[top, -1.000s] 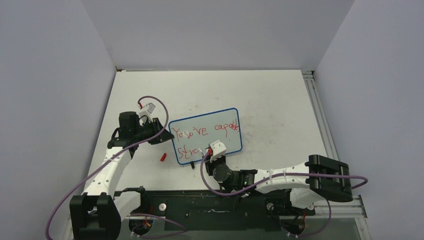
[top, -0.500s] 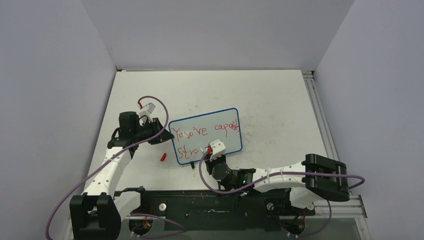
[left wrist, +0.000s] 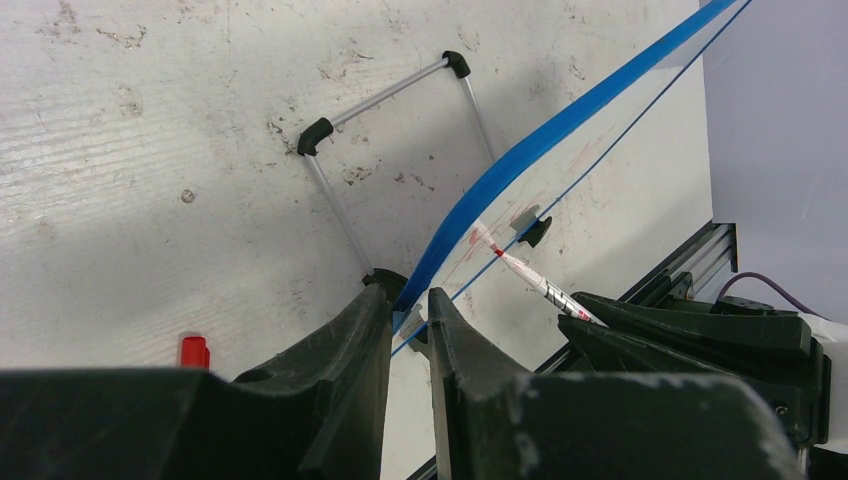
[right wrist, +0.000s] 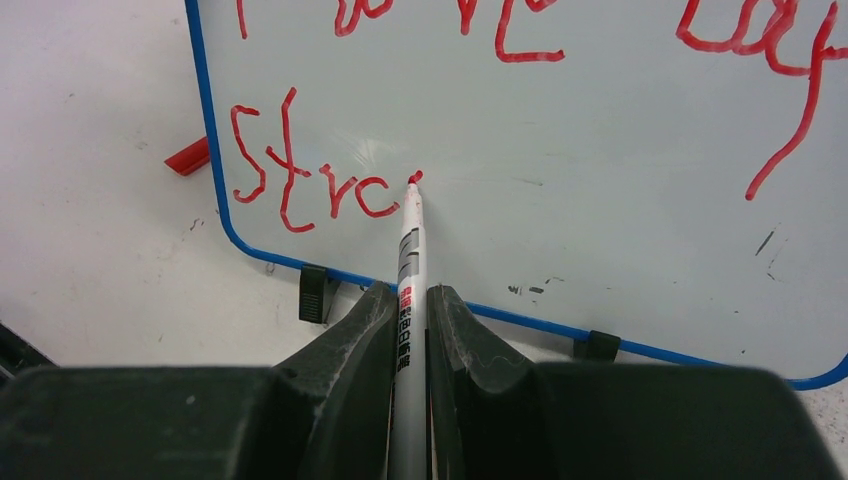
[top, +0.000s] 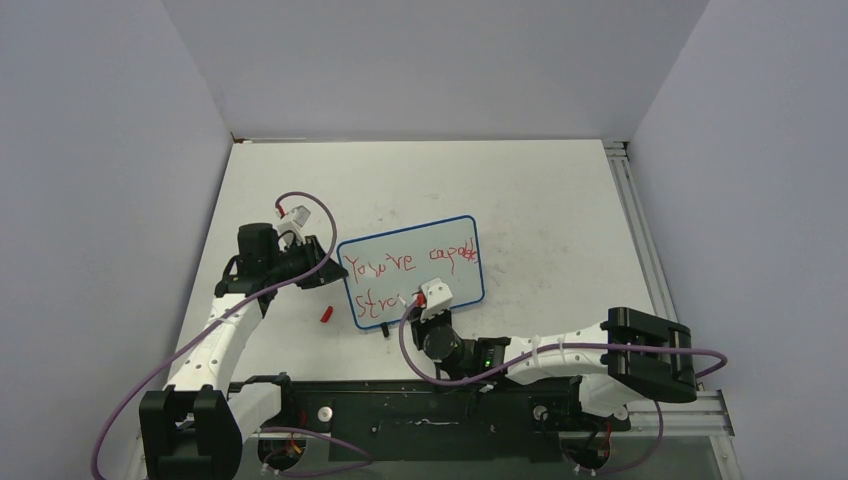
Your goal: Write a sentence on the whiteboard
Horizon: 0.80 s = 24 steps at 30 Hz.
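R claw (right wrist: 408,300) nearly closed, fingers pinched on a marker (right wrist: 410,250). Barrel pointed straight out ahead, red tip touching the board (right wrist: 620,130). Tip sat just right of the last red stroke, low-left on the board face.

Writing (right wrist: 300,190): top line down, approx. "You're capable". 2nd line so far read "Strc" or "Stro", last letter not closed. Judged well past halfway. Rest of 2nd word left to do, poss. more; couldn't tell intended length.

Board appeared propped at an angle on small black clip feet, directly ahead of R claw, bottom blue edge nearest the fingers.

L claw (left wrist: 408,300) closed down on the board's blue edge at its left side, frame running out from between the fingers. Prob. steadying it.

Red cap (top: 326,313) lay on the table (top: 560,190) just off the board's near-left corner, apart from both claws.
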{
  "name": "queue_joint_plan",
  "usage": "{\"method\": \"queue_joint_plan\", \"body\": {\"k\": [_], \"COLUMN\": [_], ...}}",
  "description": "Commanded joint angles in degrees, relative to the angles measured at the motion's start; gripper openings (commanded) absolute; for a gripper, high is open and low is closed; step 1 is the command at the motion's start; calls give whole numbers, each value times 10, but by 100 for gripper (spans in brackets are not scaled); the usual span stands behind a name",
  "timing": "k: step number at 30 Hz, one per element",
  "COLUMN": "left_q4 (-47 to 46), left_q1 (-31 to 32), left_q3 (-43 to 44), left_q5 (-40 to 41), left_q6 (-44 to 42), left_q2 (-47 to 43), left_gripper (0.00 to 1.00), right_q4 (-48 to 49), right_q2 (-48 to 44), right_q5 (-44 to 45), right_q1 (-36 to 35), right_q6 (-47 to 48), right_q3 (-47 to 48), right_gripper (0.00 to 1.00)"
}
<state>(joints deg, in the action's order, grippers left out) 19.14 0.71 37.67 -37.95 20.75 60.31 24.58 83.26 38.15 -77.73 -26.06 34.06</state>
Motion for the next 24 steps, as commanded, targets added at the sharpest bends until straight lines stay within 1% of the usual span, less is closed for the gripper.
{"method": "queue_joint_plan", "body": {"k": [1,16,24], "left_q4": [-7,-8,-8], "left_q1": [1,2,2], "left_q3": [23,23,23], "left_q5": [-4,-4,-4], "left_q6": [-3,-3,-3], "left_q2": [-10,-12,-11], "left_gripper": [19,19,19], "right_q4": [-15,-14,16], "right_q2": [-8,-11,-12], "right_q5": [8,20,21], "right_q1": [-4,-15,-8], "right_q6": [-27,-31,-1], "right_q3": [-12,-11,4], "right_gripper": [5,5,5]}}
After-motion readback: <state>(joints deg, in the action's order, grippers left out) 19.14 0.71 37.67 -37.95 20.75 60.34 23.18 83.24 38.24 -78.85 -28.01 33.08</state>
